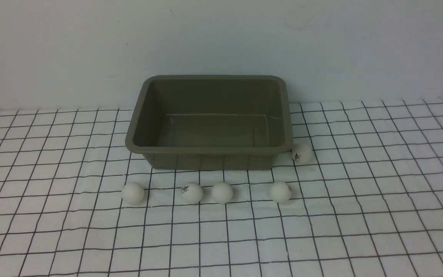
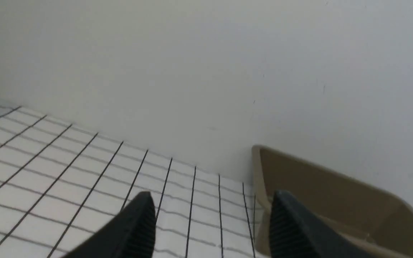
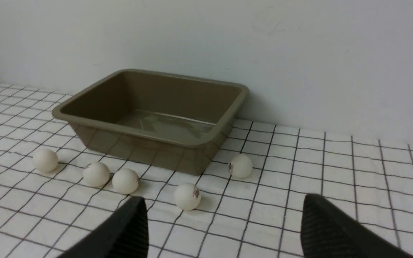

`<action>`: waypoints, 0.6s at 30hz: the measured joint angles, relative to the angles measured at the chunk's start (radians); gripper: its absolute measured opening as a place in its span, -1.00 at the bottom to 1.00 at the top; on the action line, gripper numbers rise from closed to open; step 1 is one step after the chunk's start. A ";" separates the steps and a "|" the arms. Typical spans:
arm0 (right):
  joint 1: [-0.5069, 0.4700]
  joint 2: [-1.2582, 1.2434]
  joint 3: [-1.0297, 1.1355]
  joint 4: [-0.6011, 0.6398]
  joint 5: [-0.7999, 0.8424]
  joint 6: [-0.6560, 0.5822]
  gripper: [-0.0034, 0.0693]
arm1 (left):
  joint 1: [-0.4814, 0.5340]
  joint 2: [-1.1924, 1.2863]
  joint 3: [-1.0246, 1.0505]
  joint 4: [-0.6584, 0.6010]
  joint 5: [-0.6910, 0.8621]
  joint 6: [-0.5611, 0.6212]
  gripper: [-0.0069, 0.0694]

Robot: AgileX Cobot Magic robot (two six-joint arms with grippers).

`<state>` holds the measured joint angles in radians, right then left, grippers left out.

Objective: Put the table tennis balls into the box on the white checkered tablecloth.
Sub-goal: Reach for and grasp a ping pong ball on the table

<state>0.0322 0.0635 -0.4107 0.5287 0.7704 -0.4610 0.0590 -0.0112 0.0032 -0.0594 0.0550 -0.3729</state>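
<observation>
Left pincer point(image 2: 212, 196) and right pincer point(image 3: 224, 202): jaws apart, nothing held, staged for a first pick, I'd guess. Four table tennis balls point(image 1: 222, 192) sit in a row on the white checkered tablecloth point(image 1: 321, 238) just before the box point(image 1: 210, 150). The fifth ball point(image 1: 301, 153) is by its right front corner; box empty.

Balls point(image 1: 222, 192) before box point(image 1: 210, 161) (one rightward)

Box point(image 2: 330, 190) mostly beyond the left wrist view's edge; ball logos point(image 1: 185, 189) illegible.
</observation>
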 joint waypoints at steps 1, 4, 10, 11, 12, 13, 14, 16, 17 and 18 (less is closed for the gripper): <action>0.000 0.007 0.000 0.015 0.006 -0.009 0.51 | 0.000 0.000 -0.022 0.016 0.062 -0.001 0.22; 0.000 0.035 0.000 0.077 0.031 -0.032 0.51 | -0.003 0.000 -0.078 0.010 0.181 0.004 0.22; 0.037 0.126 0.000 0.160 0.090 -0.194 0.51 | -0.070 0.032 -0.258 -0.046 0.360 0.227 0.22; 0.039 0.138 0.000 0.161 0.090 -0.203 0.51 | -0.082 0.054 -0.290 -0.053 0.404 0.286 0.22; 0.040 0.154 0.000 0.166 0.087 -0.216 0.51 | -0.089 0.070 -0.309 -0.060 0.442 0.332 0.22; 0.041 0.176 0.000 0.176 0.079 -0.229 0.51 | -0.100 0.091 -0.339 -0.068 0.480 0.373 0.22; 0.041 0.196 0.000 0.180 0.071 -0.234 0.51 | -0.107 0.120 -0.361 -0.079 0.517 0.415 0.22; 0.041 0.244 0.000 0.183 0.054 -0.249 0.51 | -0.115 0.177 -0.412 -0.097 0.598 0.513 0.22; 0.041 0.274 0.000 0.187 0.043 -0.267 0.51 | -0.116 0.204 -0.425 -0.105 0.615 0.543 0.22; 0.041 0.308 -0.003 0.194 0.032 -0.293 0.51 | -0.117 0.234 -0.438 -0.114 0.627 0.592 0.22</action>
<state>0.0736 0.3715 -0.4139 0.7223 0.8021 -0.7541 -0.0583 0.2223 -0.4344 -0.1736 0.6818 0.2188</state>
